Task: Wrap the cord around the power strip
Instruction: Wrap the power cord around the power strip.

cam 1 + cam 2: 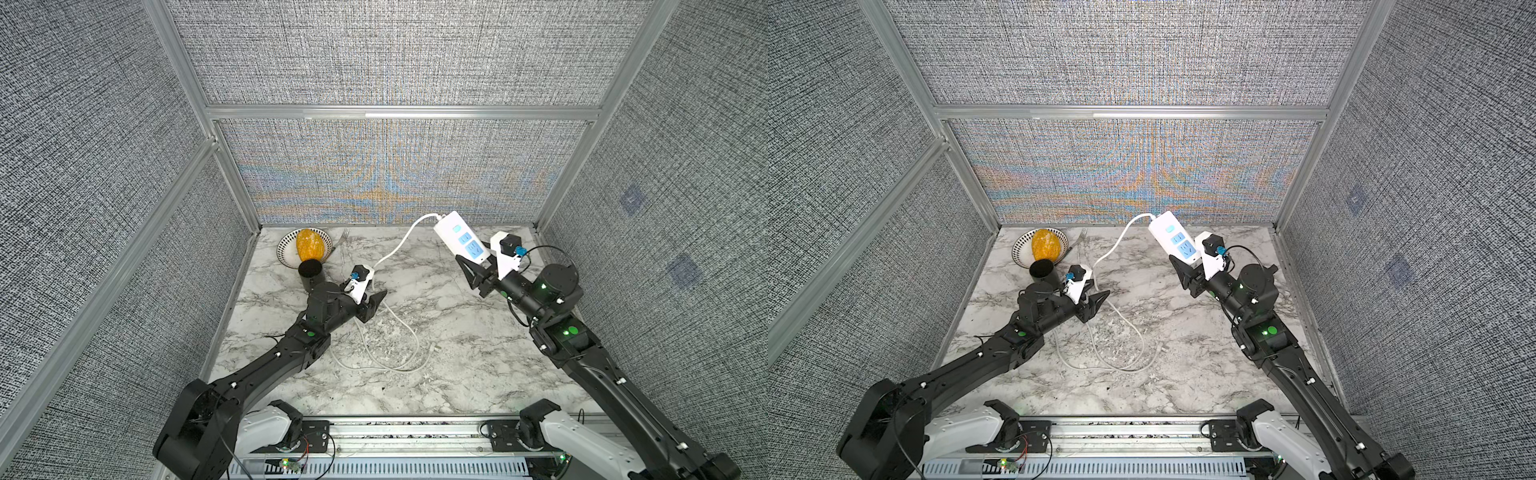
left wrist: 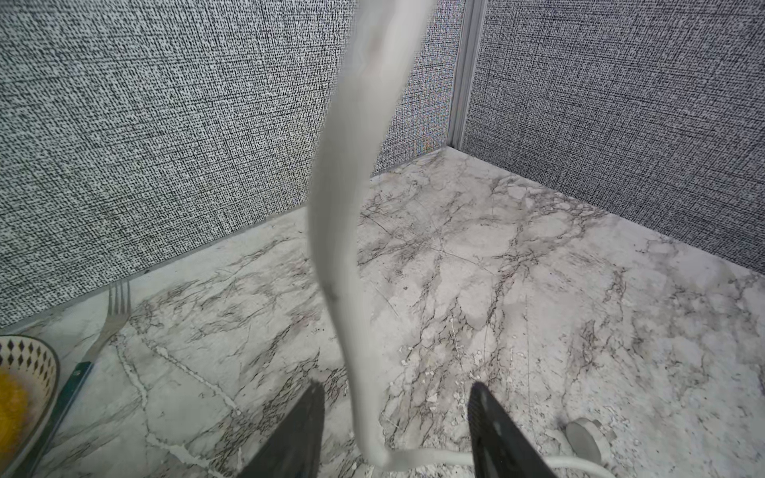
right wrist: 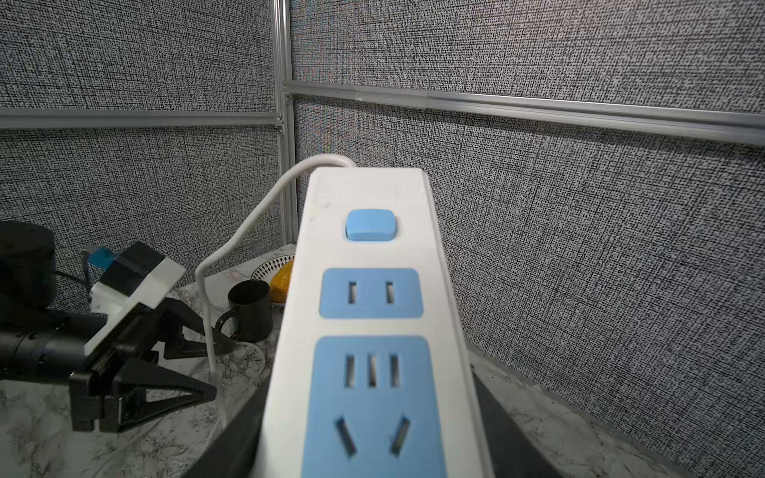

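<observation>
The power strip (image 1: pixel 461 241) hangs tilted above the table (image 1: pixel 457 353). Its socket end is clamped in the jaws of the right gripper (image 1: pixel 478 264) and its cord end points up and away. Held by one end only, it could, I judge, twist or slide out of that grip if the cord (image 1: pixel 399 245) is pulled hard, since any tug acts at the free end. No turn of cord lies on the power strip yet. The cord leaves the top of the power strip, drops beside it and passes between the jaws of the left gripper (image 2: pixel 395 385). These stand apart on either side without pinching it, and the cord runs nearer one finger, so it may slip out before it is caught. Below the power strip the slack lies on the table in loose, crossing loops that could knot or drag during winding. A wide sweep of the left arm could tip the black mug (image 1: pixel 306 283) close by it, and the small plug (image 1: pixel 434 347) could snag. Well apart from the power strip, on its cord side, a patterned bowl (image 1: pixel 284 245) holds one lumpy yellow-orange fruit (image 1: pixel 308 244). The mug's inside is dark, so I cannot tell whether it holds anything.
</observation>
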Tool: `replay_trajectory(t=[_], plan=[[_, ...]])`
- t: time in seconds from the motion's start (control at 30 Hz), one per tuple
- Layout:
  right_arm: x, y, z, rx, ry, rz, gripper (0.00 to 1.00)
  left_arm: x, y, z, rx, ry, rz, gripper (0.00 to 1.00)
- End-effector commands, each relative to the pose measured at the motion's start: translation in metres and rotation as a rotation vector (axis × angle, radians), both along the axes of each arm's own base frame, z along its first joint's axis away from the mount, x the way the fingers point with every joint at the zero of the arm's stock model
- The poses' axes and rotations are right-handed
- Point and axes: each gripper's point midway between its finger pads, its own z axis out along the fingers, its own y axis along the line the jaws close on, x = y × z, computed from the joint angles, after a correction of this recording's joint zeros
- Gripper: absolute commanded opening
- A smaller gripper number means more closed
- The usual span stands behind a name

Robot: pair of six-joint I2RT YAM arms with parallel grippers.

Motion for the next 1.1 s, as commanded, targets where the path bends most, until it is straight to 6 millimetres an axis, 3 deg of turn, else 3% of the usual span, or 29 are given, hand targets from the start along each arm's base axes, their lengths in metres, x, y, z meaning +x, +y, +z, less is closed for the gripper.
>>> replay_trajectory(t=[0.0, 0.17, 0.3, 0.43, 0.67, 0.87, 1.07], plan=[[-0.002, -0.003, 0.016, 0.039, -0.051, -0.015, 0.00, 0.001, -0.011, 0.019, -0.075, -0.042, -0.046, 0.45], [0.004, -0.006, 0.015, 0.042, -0.040, -0.042, 0.00, -0.004, -0.011, 0.020, -0.088, -0.053, -0.065, 0.11], [0.010, -0.004, 0.005, 0.029, -0.011, -0.047, 0.00, -0.010, -0.013, 0.030, -0.043, -0.065, -0.099, 0.00], [0.026, -0.013, -0.008, 0.009, 0.048, -0.128, 0.00, -0.021, -0.016, 0.043, 0.011, -0.085, -0.167, 0.00], [0.054, -0.026, -0.035, -0.059, 0.157, -0.248, 0.00, -0.046, -0.015, 0.056, 0.260, -0.037, -0.274, 0.00], [0.080, -0.040, -0.071, -0.114, 0.269, -0.348, 0.00, -0.074, -0.022, 0.090, 0.386, -0.107, -0.393, 0.00], [0.095, -0.036, -0.094, -0.195, 0.324, -0.342, 0.00, -0.087, -0.037, 0.093, 0.567, -0.093, -0.519, 0.00]])
